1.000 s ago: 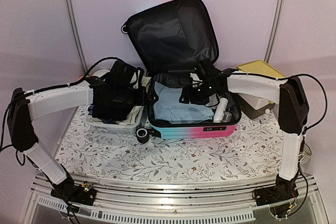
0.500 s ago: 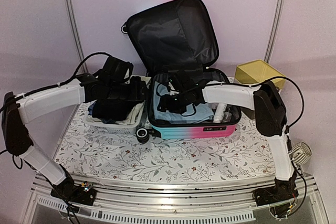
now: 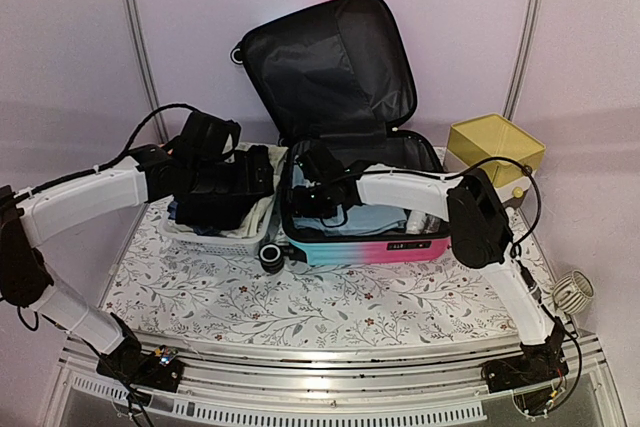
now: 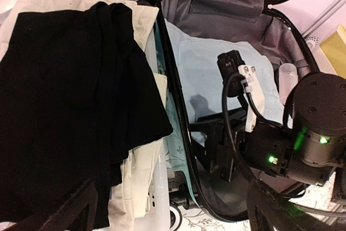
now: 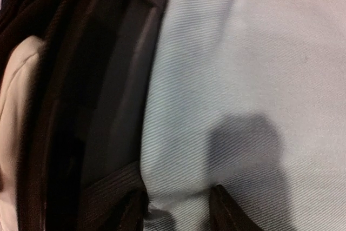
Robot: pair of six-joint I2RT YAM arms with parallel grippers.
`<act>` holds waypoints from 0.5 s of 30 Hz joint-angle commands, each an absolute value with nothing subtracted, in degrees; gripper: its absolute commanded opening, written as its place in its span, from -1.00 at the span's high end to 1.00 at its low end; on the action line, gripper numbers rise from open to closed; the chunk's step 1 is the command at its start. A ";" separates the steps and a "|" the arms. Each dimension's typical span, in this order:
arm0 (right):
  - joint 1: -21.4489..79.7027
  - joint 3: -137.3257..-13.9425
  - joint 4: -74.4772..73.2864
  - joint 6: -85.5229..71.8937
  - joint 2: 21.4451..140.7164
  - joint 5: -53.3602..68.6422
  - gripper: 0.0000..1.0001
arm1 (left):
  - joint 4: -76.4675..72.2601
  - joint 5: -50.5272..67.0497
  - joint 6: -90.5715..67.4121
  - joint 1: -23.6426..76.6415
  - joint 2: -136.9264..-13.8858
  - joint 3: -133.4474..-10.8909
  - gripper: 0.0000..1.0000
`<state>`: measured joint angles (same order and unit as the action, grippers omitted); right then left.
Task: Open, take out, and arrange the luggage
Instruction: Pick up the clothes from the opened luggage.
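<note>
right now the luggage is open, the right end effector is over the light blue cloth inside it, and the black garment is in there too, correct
No. The black garment lies in the white basket beside the luggage, not in it; the left wrist view shows this. The luggage is open and the right end effector is over the light blue cloth inside.

Premises: a robot test booth, not a dwelling. Evidence: plain pale lilac wall panels (image 3: 70,47) joined by grey metal uprights (image 3: 137,37); a table under a white floral-print cloth (image 3: 350,302); a ribbed aluminium rail (image 3: 330,362) along its near edge, carrying a cabled white-and-black robot arm on the left (image 3: 90,195) and its twin on the right (image 3: 410,190).
</note>
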<state>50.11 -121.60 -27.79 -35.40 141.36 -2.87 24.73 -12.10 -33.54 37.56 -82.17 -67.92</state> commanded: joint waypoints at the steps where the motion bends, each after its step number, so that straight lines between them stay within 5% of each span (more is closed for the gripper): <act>1: 50.45 -122.86 -30.03 -36.15 145.45 -9.53 0.28 | 24.60 -11.63 -33.94 36.80 -81.95 -67.46 -0.96; 5: 49.62 -122.92 -29.45 -34.39 143.11 -14.70 0.38 | 24.93 -11.69 -33.64 36.70 -83.05 -68.17 -0.96; 9: 47.47 -122.47 -29.91 -33.75 141.69 -14.52 0.94 | 25.60 -11.31 -33.31 36.74 -84.69 -69.60 -0.96; 15: 46.98 -114.40 -22.55 -30.60 132.32 -11.20 0.96 | 25.30 -8.57 -32.28 36.72 -87.18 -71.33 -0.94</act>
<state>49.36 -119.70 -26.00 -33.74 140.64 -9.93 24.93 -10.98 -33.50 37.32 -85.36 -68.79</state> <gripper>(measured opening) 0.039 0.977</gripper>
